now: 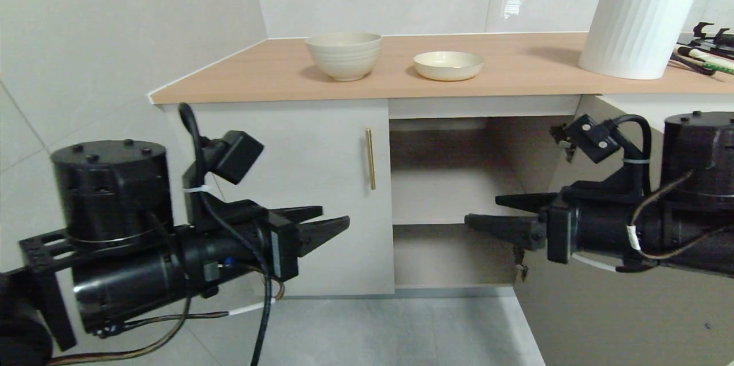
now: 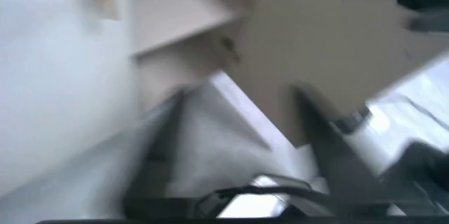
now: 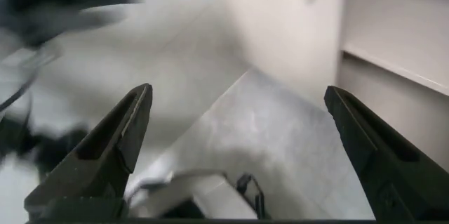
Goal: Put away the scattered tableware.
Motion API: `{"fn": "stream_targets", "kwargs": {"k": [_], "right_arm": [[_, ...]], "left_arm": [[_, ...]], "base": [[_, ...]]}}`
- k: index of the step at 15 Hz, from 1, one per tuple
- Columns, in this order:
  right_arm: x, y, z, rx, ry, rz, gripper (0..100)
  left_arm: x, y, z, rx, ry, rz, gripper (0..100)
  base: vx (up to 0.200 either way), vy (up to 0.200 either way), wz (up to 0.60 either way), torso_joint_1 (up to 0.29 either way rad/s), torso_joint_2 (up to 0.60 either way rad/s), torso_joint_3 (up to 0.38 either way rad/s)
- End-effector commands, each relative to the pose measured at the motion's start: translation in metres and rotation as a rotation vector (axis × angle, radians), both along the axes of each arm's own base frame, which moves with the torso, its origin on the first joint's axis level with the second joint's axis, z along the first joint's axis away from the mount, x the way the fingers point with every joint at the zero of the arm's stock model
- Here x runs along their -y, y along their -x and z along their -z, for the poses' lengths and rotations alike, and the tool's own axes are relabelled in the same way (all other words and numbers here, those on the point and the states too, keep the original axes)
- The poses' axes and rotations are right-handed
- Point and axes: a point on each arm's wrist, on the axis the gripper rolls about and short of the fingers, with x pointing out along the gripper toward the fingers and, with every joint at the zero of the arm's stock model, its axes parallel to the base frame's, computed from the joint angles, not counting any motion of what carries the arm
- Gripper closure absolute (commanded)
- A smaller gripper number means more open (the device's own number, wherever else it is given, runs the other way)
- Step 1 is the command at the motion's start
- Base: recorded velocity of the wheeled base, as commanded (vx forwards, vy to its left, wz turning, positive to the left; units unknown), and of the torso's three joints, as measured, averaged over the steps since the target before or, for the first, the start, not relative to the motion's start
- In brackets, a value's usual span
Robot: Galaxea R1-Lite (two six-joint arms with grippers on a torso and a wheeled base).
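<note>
A deep beige bowl [image 1: 344, 54] and a shallow cream dish [image 1: 448, 65] stand side by side on the wooden countertop [image 1: 258, 76]. Below them, the cabinet's right half [image 1: 453, 194] stands open with bare shelves. My left gripper [image 1: 324, 222] hangs low in front of the shut left door, open and holding nothing. My right gripper [image 1: 487, 212] is level with it in front of the open compartment, also open and holding nothing. The right wrist view looks down between the spread fingers [image 3: 112, 147] at the grey floor. The left wrist view is blurred, with its fingers [image 2: 330, 147] apart.
A tall white ribbed container [image 1: 642, 16] stands on the counter at the right, with dark utensils [image 1: 702, 50] beside it. The shut left door has a brass handle [image 1: 370, 159]. The opened right door [image 1: 631, 297] swings out under my right arm. A tiled wall closes the left side.
</note>
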Motion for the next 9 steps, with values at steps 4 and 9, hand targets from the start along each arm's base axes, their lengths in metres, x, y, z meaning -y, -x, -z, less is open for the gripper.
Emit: {"fn": "stream_targets", "kwargs": {"k": [4, 9], "right_arm": [[0.003, -0.012, -0.005, -0.021, 0.008, 0.087, 0], [0.014, 0.009, -0.016, -0.122, 0.056, 0.096, 0]], "left_arm": [[-0.045, 0.025, -0.035, 0.111, 0.045, -0.127, 0], [-0.055, 0.033, -0.043, 0.045, -0.011, -0.152, 0]], "base": [[0.0, 0.0, 0.0, 0.0, 0.0, 0.0], [0.0, 0.0, 0.0, 0.0, 0.0, 0.0]]}}
